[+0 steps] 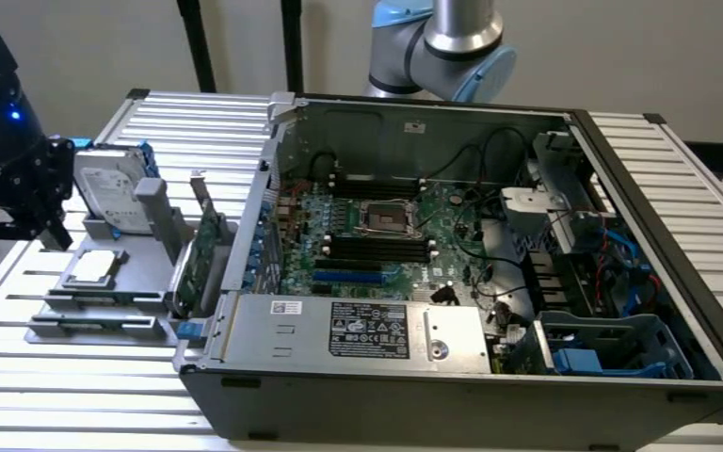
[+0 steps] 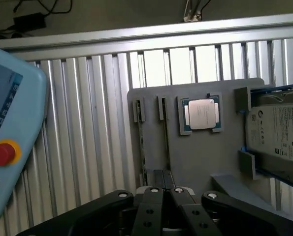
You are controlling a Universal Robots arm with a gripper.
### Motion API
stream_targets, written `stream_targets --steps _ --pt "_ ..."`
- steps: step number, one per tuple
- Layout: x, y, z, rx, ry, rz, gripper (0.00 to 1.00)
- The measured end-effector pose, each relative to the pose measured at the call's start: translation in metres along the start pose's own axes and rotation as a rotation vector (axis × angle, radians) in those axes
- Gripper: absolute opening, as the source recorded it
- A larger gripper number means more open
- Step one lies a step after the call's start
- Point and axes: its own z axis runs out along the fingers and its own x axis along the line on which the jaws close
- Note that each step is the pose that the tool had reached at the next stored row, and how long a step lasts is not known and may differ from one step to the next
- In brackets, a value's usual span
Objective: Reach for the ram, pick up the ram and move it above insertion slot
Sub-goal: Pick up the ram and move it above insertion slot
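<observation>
Two rams [image 2: 165, 142], prob edge-on in holder [image 2: 200, 157], just ahead of closed claw [image 2: 162, 176].

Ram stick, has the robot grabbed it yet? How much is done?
Nothing looks done yet. The ram sits on edge in the grey tray. The gripper is shut and empty, above the tray near it. Left: grabbing it and carrying it over the motherboard's black slots.
</observation>
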Motion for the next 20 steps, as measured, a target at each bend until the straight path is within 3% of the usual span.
stream_targets --steps 4,6,8,10,11,20 --pt "0.001 0.0 0.0002 0.0019 0.0007 -0.027 0.12" --pt "0.002 -0.0001 0.0001 0.0018 0.0003 -0.027 0.18" --pt "0.003 -0.0002 0.0002 0.0018 0.0002 -0.027 0.3" --pt "0.003 -0.0003 0.0007 0.0018 0.0001 -0.027 0.3" --pt "0.004 -0.0004 0.0016 0.002 0.0 -0.027 0.36" --pt "0.007 -0.0012 0.0175 0.002 0.0001 -0.027 0.36"
